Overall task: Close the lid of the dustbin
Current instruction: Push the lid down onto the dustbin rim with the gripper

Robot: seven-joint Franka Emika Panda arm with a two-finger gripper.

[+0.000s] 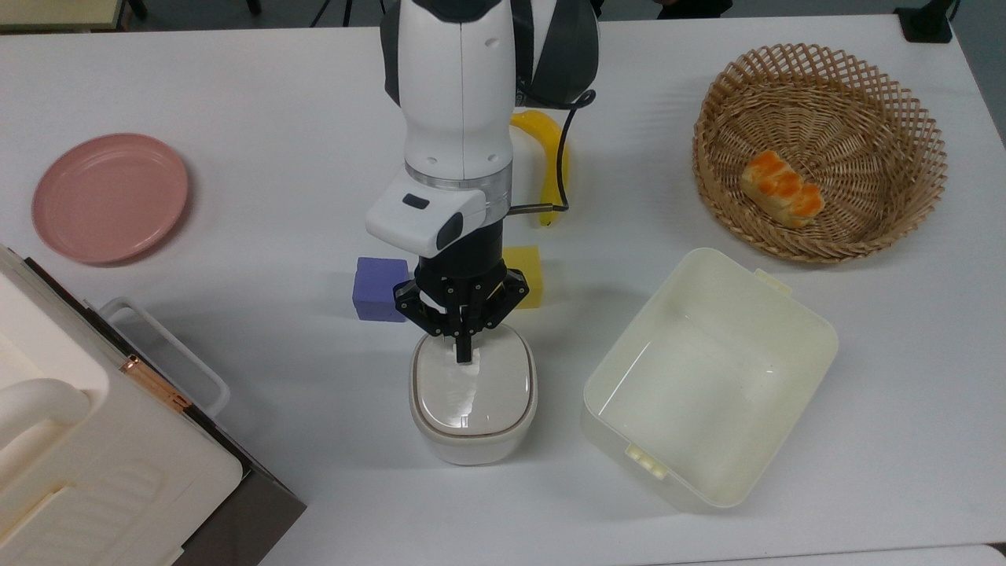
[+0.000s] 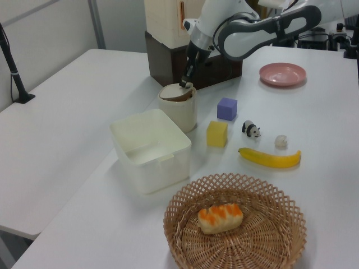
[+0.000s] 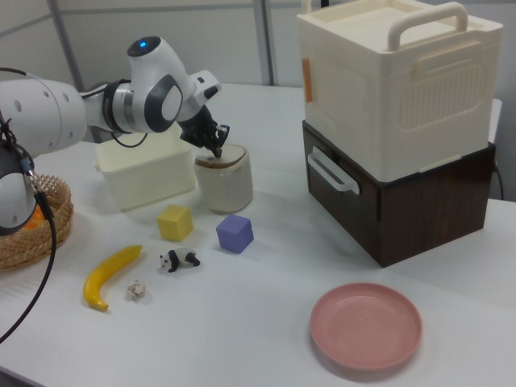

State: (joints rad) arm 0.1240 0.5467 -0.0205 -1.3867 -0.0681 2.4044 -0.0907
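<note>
The small white dustbin (image 1: 471,446) stands in the middle of the table, with its beige lid (image 1: 473,389) almost down on the rim. A thin dark line shows round the lid's front edge. My gripper (image 1: 464,352) points down at a slant, shut with nothing in it. Its fingertips touch the lid's edge on the side of the cubes. In the left view the gripper (image 2: 184,84) rests on the lid (image 2: 174,93) of the dustbin (image 2: 179,112). In the right view the gripper (image 3: 216,150) sits on the lid (image 3: 222,159), which looks slightly raised on one side.
A purple cube (image 1: 379,288) and a yellow cube (image 1: 526,273) stand just behind the bin. A cream tub (image 1: 813,354) is at the top view's right, a big white case (image 1: 94,464) at its lower left. Farther off are a banana (image 1: 545,134), a wicker basket (image 1: 817,236) and a pink plate (image 1: 110,196).
</note>
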